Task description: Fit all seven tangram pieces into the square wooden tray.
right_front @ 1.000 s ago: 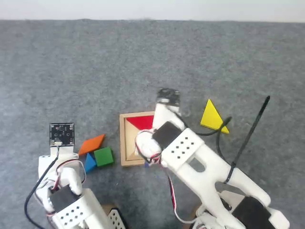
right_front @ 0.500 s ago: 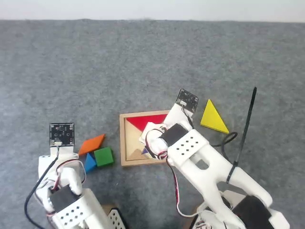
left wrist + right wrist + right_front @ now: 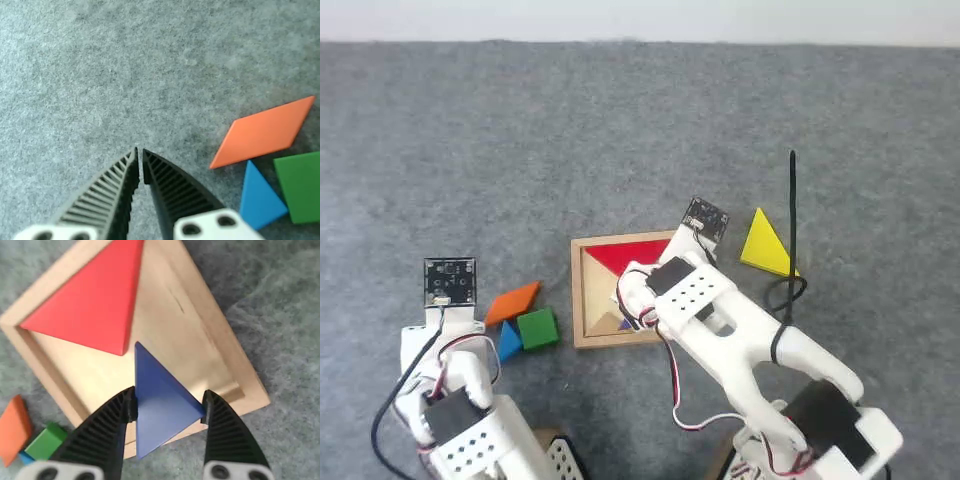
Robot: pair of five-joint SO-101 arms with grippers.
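Note:
The square wooden tray (image 3: 582, 300) lies mid-table with a red triangle (image 3: 625, 254) in its far part. My right gripper (image 3: 168, 400) is shut on a dark blue triangle (image 3: 160, 407), held over the tray (image 3: 235, 360). One tip of that triangle is close to the red triangle (image 3: 95, 300), and its other end overhangs the rim. In the high view the right gripper (image 3: 626, 306) is over the tray's near side. My left gripper (image 3: 139, 152) is shut and holds nothing over bare carpet. Near it are an orange parallelogram (image 3: 265, 131), a small blue triangle (image 3: 260, 197) and a green square (image 3: 300, 185).
A yellow triangle (image 3: 765, 245) lies on the carpet right of the tray. The orange parallelogram (image 3: 512, 302), green square (image 3: 537, 327) and small blue triangle (image 3: 508, 341) cluster left of the tray. A black cable (image 3: 792, 210) stands up from the right arm.
My right gripper carried the dark blue triangle from the tray's near edge in over the tray, and its wrist swung right. The left arm stayed still.

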